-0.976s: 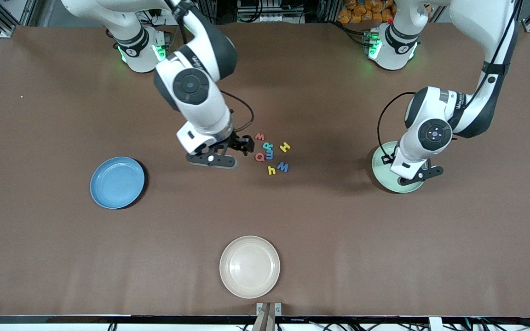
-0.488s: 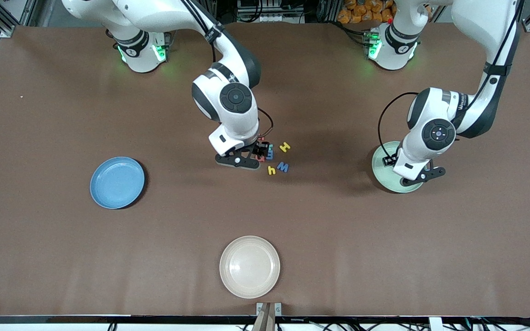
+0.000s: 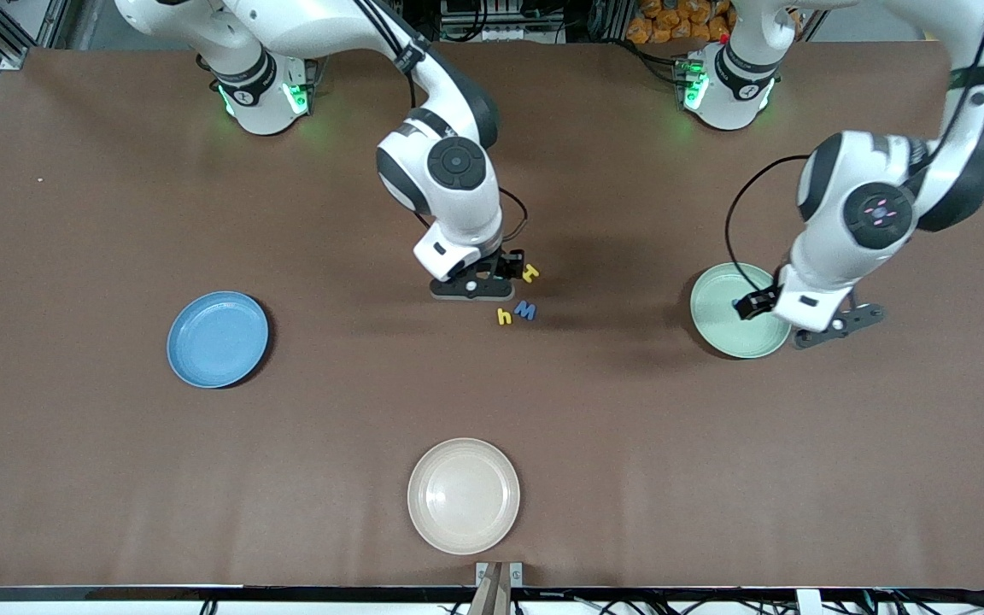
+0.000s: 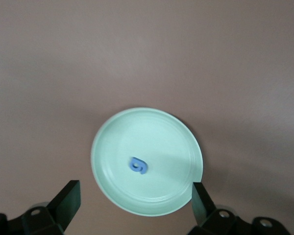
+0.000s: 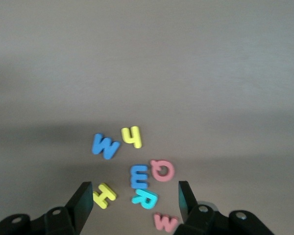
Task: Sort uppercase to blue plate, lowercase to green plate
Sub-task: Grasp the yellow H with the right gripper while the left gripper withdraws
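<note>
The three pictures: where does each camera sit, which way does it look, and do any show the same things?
Front view: high across the table, facing both arms; right gripper well above the letters, left gripper over the green plate.
Left wrist view: on the left wrist, looking down past its open jaws at that plate and the blue g.
Right wrist view: looks down past open jaws at the letters.
Shared: yellow h, front and right wrist.
</note>
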{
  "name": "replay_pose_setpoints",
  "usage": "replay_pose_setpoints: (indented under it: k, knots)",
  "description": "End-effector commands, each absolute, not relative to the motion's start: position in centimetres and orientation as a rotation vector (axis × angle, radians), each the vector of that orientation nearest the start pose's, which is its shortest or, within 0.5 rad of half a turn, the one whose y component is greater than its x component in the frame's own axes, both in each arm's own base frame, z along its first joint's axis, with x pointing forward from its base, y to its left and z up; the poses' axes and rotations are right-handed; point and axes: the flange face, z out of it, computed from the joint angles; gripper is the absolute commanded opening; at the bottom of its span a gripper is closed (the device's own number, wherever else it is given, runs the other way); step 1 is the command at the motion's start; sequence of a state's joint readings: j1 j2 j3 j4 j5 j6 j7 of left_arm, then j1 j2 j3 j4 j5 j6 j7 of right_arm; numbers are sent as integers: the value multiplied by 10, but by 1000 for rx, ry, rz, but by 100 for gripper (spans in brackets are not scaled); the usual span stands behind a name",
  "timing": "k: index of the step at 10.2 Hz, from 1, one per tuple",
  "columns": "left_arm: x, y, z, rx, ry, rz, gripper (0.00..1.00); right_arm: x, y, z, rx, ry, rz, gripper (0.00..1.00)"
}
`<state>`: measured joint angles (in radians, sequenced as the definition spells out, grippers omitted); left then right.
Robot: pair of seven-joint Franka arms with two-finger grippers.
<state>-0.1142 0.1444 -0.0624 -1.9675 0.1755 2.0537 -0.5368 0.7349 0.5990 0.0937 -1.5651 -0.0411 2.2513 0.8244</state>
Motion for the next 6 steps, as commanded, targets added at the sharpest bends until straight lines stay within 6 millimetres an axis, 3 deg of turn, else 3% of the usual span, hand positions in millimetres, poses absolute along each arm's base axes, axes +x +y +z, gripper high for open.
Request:
replay_pose_setpoints:
  k: [1,3,6]
  knots:
    - [593,-56,462,-3007,-186,-6,100,469,548,279,-3020,-265,-148,77]
    - [601,-34,512,-3069,-173,-25,100,454,563,268,-2987,-489,-146,77]
    - [591,-25,562,-3080,-209,-46,100,441,576,249,-2955,-782,-153,74]
